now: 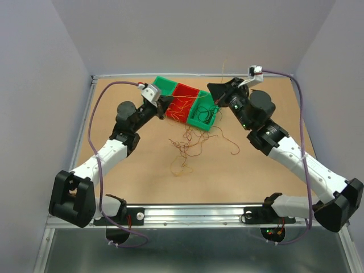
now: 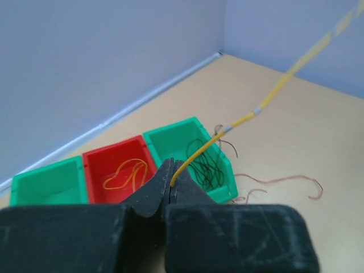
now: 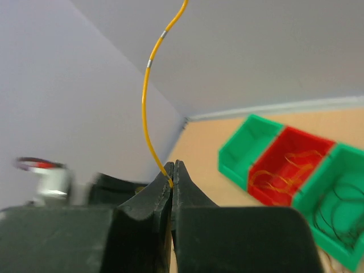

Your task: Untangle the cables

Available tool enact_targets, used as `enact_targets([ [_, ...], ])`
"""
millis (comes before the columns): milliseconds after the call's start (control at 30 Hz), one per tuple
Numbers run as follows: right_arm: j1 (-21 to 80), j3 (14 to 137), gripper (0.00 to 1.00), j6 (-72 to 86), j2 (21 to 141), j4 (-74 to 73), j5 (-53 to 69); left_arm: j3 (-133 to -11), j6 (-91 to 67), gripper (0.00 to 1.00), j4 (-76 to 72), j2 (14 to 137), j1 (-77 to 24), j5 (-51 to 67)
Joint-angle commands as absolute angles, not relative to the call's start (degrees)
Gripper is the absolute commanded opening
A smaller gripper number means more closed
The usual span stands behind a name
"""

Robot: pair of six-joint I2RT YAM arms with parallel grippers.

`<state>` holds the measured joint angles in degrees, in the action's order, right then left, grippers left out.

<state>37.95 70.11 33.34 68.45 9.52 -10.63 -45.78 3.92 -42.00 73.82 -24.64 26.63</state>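
Left gripper (image 2: 172,170): fingers pressed together, tips pinching a thin orange-yellow wire strand (image 2: 199,149) with pale grey bands. The strand runs up and to the right, out of the wrist view. Right gripper (image 3: 172,170): fingers also clamped together, pinching a thin yellow banded strand (image 3: 145,91) that rises from the tips and curves out of the top of the frame. Cannot tell whether both hold the same strand. In the top view the left gripper (image 1: 165,106) sits at the near-left side of a row of three small plastic bins, touching side by side at the far middle of the table. The right gripper (image 1: 219,95) is just beside the row's right end. The left green bin (image 2: 48,187) comes first. The red middle bin (image 2: 94,170) holds orange-yellow curly strands (image 2: 122,173), and the right green bin (image 2: 170,142) holds black curly strands (image 2: 205,162). The rest of the cables, a loose wiry clump of dark brown-red strands (image 1: 187,143) with some yellow among them, lies flat on the tan wooden table (image 1: 256,170). It is near the bins on their near side, between the two arms. A few of its strands trail toward the right green bin.
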Motion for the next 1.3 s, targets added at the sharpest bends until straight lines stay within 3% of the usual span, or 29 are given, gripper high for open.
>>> enact_targets([
  [0,38.0,58.6,0.01,37.2,72.9,7.0,-17.7,-45.9,-6.9,0.0,-50.0,69.7,-19.3,28.6],
  [233,38.1,50.3,0.01,33.8,86.7,7.3,-5.6,-46.1,-10.1,0.0,-51.8,69.3,-16.3,33.9],
  [333,38.2,49.2,0.09,33.0,85.2,10.6,-1.1,-46.0,-10.5,0.0,-52.2,69.7,-15.9,34.5],
  [533,38.2,44.3,0.37,32.5,82.0,15.6,-2.3,-46.7,-8.6,0.0,-51.4,72.4,-15.7,31.9],
  [667,38.2,42.4,0.69,32.9,80.1,17.9,-4.3,-48.8,-8.2,0.0,-51.2,77.6,-15.7,32.8],
  [733,38.3,41.9,0.73,32.8,78.8,18.0,-5.7,-50.8,-7.6,0.0,-50.7,79.4,-15.7,33.0],
  [967,38.3,36.7,0.75,32.8,70.1,19.3,-14.7,-59.7,-4.5,0.0,-45.7,89.5,-15.7,31.2],
  [1267,38.3,32.5,0.77,31.7,62.3,22.8,-17.3,-76.4,-4.1,0.0,-38.3,106.2,-15.3,32.1],
])
